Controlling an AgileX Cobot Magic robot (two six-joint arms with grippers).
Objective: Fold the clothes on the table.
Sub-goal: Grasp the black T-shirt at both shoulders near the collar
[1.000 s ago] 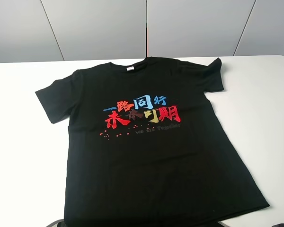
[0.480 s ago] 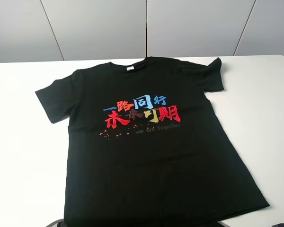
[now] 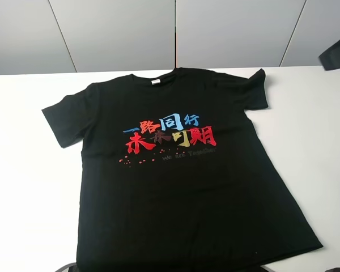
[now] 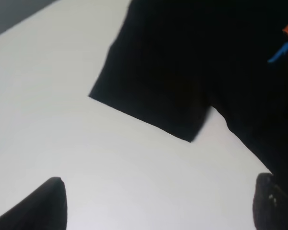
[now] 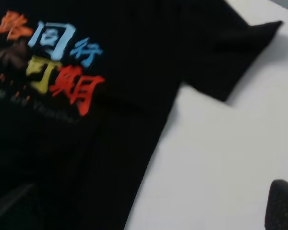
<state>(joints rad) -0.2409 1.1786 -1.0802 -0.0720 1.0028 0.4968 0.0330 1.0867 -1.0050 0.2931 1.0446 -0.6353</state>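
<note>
- Left gripper (image 4: 158, 194): fingers spread wide and holding nothing. Bare table (image 4: 86, 143) shows between them in the left wrist view. One finger (image 4: 43, 206) is over the white top, the other (image 4: 273, 201) sits at the shirt's side edge. Can't tell if either touches.
- Right gripper (image 5: 146, 206): fingers also apart, nothing held. One dark finger (image 5: 284, 203) is over the table. The other is a dim grey blur (image 5: 9, 203) over the black cloth.
- T-shirt (image 3: 181, 198): lies flat and unfolded in the middle of the table (image 3: 22, 187), front up, collar toward the far edge. The hem is toward the near edge and partly cut off by the frame.
- Both sleeves are spread out: one on the view's left (image 3: 68, 119), one on the right (image 3: 252, 88) with its tip slightly curled up.
- Printed characters (image 3: 170, 133) in red, blue and yellow run across the chest, with a white neck label (image 3: 156, 82) inside the collar.
- Dark shape (image 3: 335, 51) at the right edge of the exterior view, above the table's far corner. It's part of the right arm.
- Grey wall panels (image 3: 113, 34) behind the table.
</note>
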